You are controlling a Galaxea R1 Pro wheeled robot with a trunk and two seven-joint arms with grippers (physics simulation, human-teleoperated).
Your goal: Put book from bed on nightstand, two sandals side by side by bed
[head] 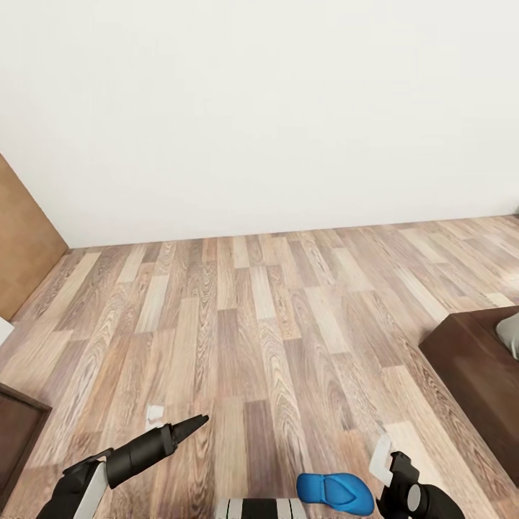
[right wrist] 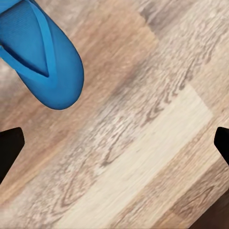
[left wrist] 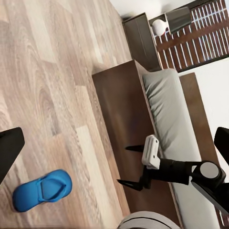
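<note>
Meanwhile, one blue sandal (head: 335, 490) lies flat on the wood-plank floor (head: 274, 324) between the robot's two arms, close to the bed (left wrist: 167, 109) with its dark brown frame and off-white mattress. Just beside the sandal, the right pincer (left wrist: 134, 166) hangs empty over the planks with its fingers spread wide. The left pincer (head: 189, 427) is apart too.

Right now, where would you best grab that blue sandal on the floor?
Probably by a side edge of the sole, from above: the sandal lies flat, straps up, on the floor, thin enough to pinch. The right end effector is nearest.
</note>
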